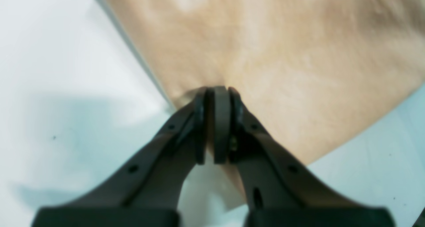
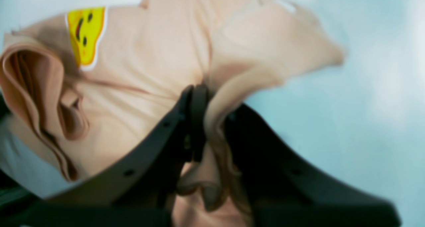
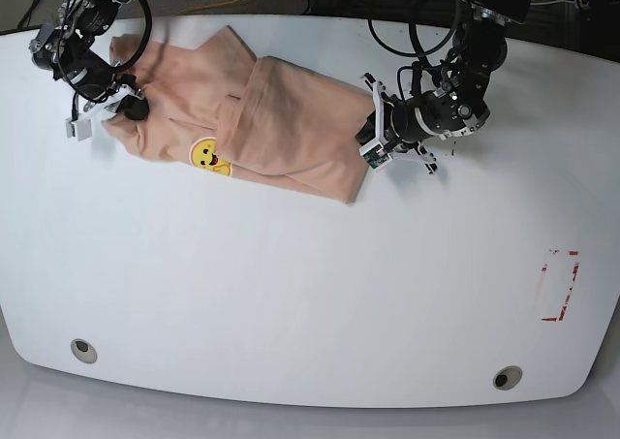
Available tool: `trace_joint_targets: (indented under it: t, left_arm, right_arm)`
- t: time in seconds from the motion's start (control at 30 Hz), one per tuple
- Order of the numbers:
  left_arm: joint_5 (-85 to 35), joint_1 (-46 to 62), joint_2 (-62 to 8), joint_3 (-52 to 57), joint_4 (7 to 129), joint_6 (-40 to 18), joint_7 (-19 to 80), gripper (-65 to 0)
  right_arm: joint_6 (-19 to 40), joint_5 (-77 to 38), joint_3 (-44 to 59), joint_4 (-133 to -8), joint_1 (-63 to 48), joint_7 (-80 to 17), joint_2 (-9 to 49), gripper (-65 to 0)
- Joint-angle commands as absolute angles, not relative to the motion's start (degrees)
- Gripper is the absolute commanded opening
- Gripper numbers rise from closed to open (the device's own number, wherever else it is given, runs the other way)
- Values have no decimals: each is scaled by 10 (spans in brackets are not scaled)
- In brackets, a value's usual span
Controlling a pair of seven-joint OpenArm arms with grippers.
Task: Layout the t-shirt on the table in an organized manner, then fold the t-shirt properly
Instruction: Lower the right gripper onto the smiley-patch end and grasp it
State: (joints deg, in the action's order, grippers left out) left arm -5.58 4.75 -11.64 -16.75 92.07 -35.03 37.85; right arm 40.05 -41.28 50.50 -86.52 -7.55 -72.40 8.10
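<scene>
T-shirt point(image 3: 281, 129) lay bunched at the far side of the desk point(image 3: 310, 294), toward the base view's left half, partly folded over itself. One flap was doubled across the body, running diagonally. The yellow emoji print point(image 3: 204, 155) faced up at the near edge of the shirt, just left of the folded flap.

Left gripper point(image 1: 217, 90) was on the base view's right, at the shirt's right-hand edge. Wrist view showed its jaws pressed together with a pinch of cloth at the tips; the fabric puckered toward that point. The rest of that panel lay flat on the desk, corner pointing toward the camera.

Right gripper point(image 2: 207, 94) was at the far left corner, on the shirt's left end. Its jaws were clamped on a rolled ridge of fabric that ran down between the fingers. The print point(image 2: 85, 34) sat upper left in that wrist view, with deep folds of cloth beside it. View was blurred, so I couldn't tell which part of the shirt it held.

Red rectangle mark point(image 3: 560, 286) was near the right edge, well apart from the shirt. Two grommet holes, point(image 3: 82, 347) and point(image 3: 503, 375), sat along the near edge.
</scene>
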Motion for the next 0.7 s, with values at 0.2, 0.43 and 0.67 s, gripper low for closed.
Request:
trace_joint_targets:
  t: [0.2, 0.43, 0.67]
  left_arm:
    - [-57, 44, -117, -167, 927, -353, 380, -625]
    - [-57, 44, -116, -167, 927, -353, 380, -625]
    - [-57, 44, -116, -167, 927, -353, 381, -625]
  right_arm:
    - [400, -425, 506, -969, -69, -749, 67, -639]
    - [400, -456, 493, -1022, -72, -764, 57, -639]
    - [400, -503, 471, -1048, -73, -783, 55, -639]
